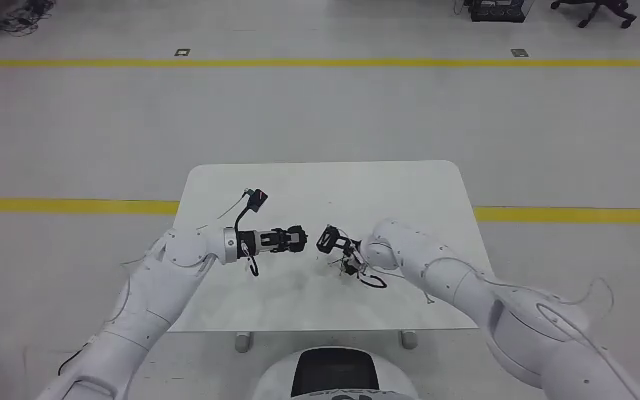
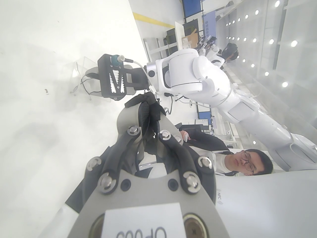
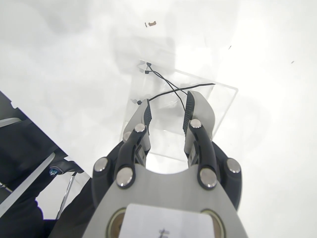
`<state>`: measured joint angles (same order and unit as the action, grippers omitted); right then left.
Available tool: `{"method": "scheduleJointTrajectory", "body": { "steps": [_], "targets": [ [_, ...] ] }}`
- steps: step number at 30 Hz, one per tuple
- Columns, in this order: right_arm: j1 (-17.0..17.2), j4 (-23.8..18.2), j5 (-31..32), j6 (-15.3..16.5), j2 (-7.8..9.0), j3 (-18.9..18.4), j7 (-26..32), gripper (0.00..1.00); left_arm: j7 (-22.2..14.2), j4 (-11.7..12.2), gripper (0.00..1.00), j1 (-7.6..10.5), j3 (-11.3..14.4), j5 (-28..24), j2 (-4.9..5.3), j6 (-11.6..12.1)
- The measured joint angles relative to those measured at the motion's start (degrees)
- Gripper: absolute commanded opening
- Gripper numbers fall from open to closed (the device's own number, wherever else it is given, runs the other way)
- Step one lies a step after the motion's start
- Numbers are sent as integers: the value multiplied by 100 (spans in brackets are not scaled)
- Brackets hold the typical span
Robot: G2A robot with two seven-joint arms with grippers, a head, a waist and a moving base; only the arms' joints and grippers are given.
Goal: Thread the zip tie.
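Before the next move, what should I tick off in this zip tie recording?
1. Right end effector open: ok.
2. Aimed at the zip ties on the clear stand: ok.
3. One tie singled out between its fingers: not ok, two strands cross there.
4. Left end effector shut: ok.
5. Left holds a tie: cannot tell, only a thin dark strand by its pads.
6. End effectors apart over the table: ok.

Left gripper (image 1: 296, 239) and right gripper (image 1: 327, 240) face each other closely above the white table (image 1: 400, 190)
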<state>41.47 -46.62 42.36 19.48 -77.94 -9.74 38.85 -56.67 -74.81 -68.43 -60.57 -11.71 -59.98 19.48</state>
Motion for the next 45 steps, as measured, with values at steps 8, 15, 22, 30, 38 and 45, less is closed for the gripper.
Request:
{"method": "scheduleJointTrajectory", "body": {
  "steps": [8, 15, 22, 30, 38, 45],
  "targets": [
    [-19, 116, -48, 0, -92, 0, 104, 25, 0, 0, 0, 0, 0, 0, 0, 0],
    [-17, -27, -187, 0, -86, 0, 377, 27, 0, 0, 0, 0, 0, 0, 0, 0],
    [-66, -173, -220, 0, 12, 0, 266, 22, 0, 0, 0, 0, 0, 0, 0, 0],
    [-34, -136, -103, 0, 29, 0, 101, 16, 0, 0, 0, 0, 0, 0, 0, 0],
    [9, -26, -84, 0, -45, 0, 105, 10, 0, 0, 0, 0, 0, 0, 0, 0],
    [25, -30, -93, 0, -96, 0, 278, 0, 0, 0, 0, 0, 0, 0, 0, 0]
  ]
}}
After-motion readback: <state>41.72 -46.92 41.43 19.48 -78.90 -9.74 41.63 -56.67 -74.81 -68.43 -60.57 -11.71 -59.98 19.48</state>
